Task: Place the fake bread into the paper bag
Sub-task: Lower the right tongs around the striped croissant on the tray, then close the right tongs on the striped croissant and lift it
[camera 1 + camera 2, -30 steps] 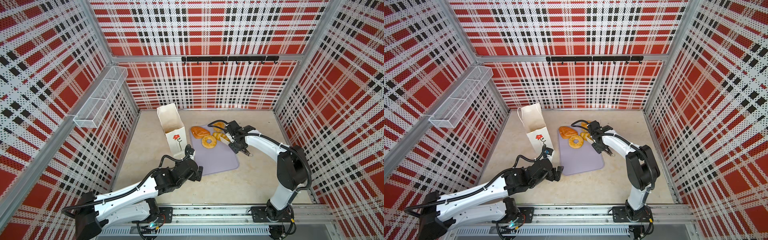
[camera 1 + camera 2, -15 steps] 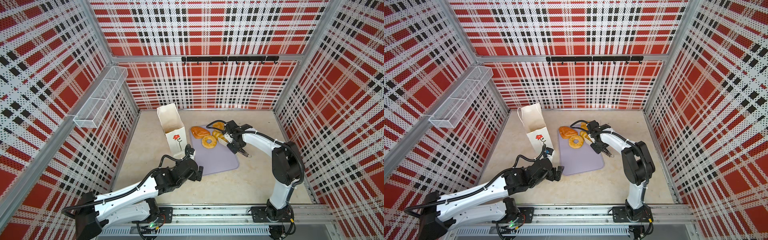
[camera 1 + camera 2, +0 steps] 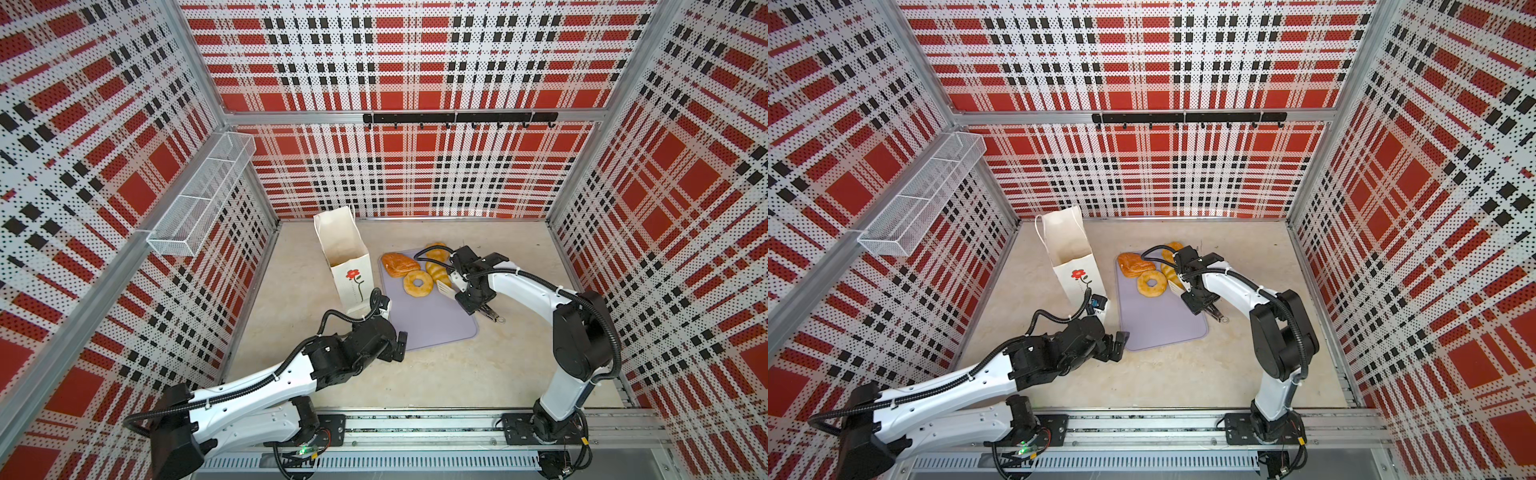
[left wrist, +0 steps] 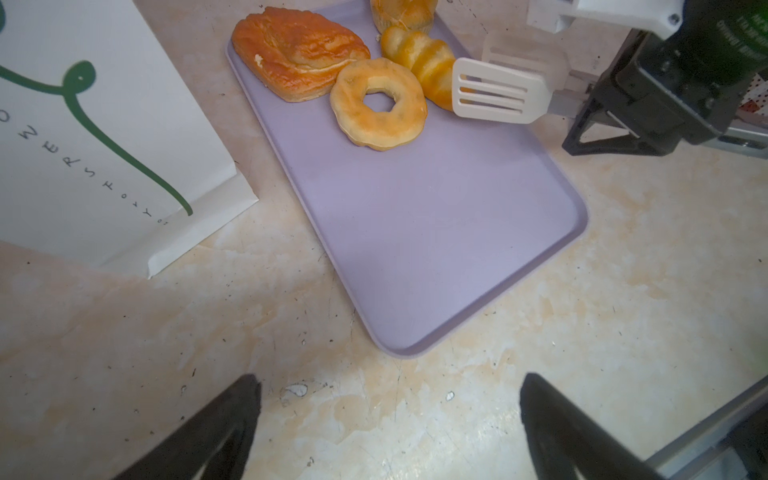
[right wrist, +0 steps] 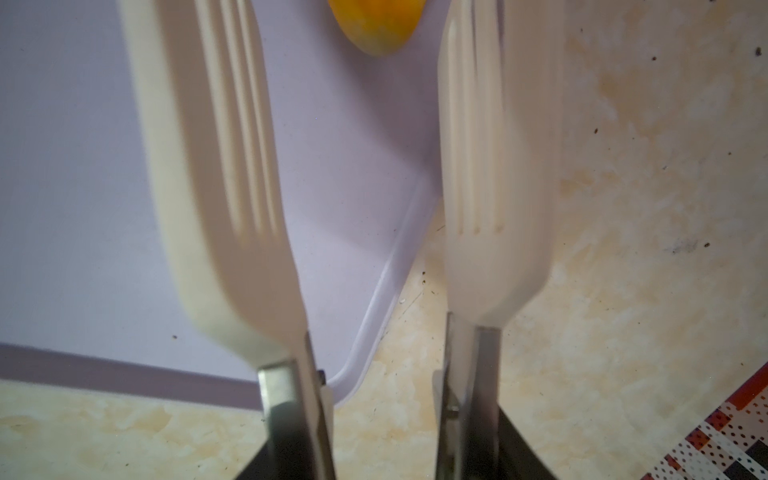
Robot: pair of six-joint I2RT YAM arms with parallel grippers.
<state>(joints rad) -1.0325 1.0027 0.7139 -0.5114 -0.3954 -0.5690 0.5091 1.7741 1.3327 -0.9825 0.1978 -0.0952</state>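
while the left pincer [image 4: 388, 380] hangs spread above the tabletop [image 4: 623, 291] by the lilac tray [image 4: 415, 228], the right pincer [image 3: 471, 297] pinches white tongs [image 4: 494, 91], blades apart beside a croissant [image 4: 419, 62]; the fake bread [image 3: 417, 283] lies on the tray, beside the upright paper bag [image 3: 347, 266].

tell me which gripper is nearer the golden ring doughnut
Right. The right gripper holds white slotted tongs just beside the golden ring doughnut; the left gripper hovers open off a corner of the lilac tray.

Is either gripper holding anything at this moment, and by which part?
The right gripper holds white slotted tongs by their metal handle arms, blades apart with nothing between them. The left gripper is open and empty.
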